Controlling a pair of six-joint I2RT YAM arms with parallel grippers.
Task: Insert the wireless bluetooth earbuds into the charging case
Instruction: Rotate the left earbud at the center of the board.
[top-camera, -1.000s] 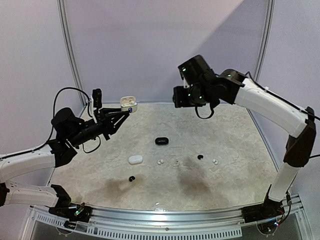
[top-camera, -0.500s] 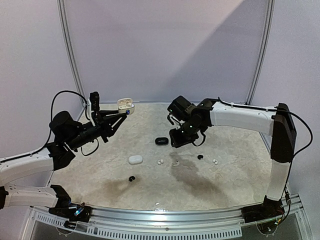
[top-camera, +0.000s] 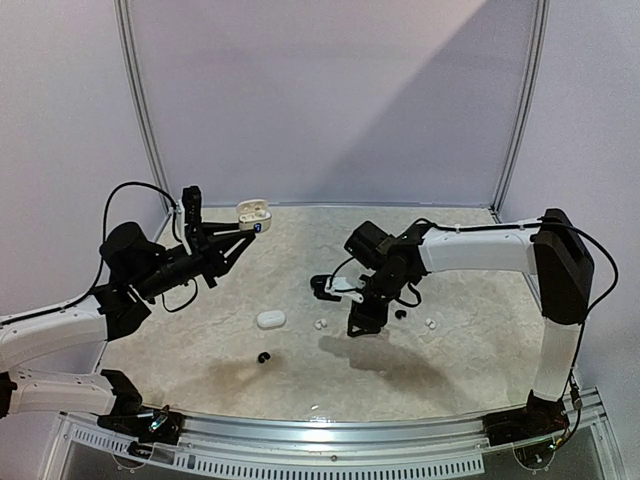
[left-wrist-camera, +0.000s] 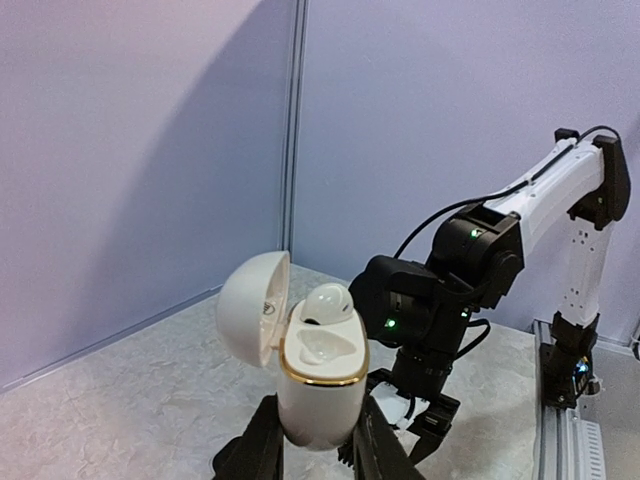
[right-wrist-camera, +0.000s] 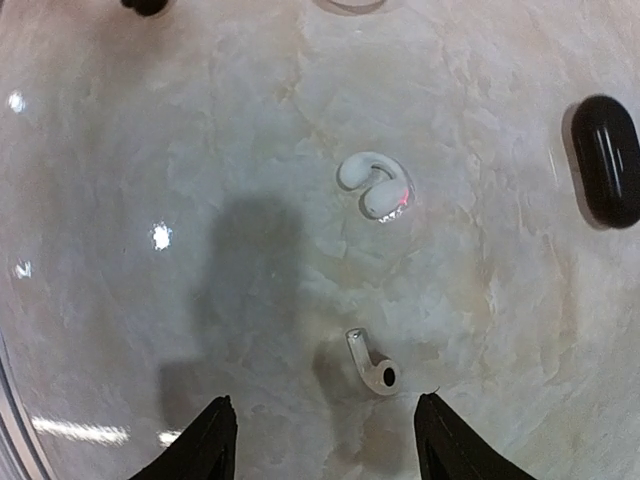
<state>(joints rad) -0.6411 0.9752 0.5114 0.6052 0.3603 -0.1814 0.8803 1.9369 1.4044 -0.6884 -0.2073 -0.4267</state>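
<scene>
white case, tight in left hand

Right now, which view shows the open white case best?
Left wrist: the open white case sits close, lid back, a white bud seemingly seated inside. Top external shows it small; right wrist does not show it.

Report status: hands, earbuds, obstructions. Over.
Left hand shut on open white case, held aloft, one bud seated. Right hand open above stemmed white earbud on table. Path to it clear.
</scene>
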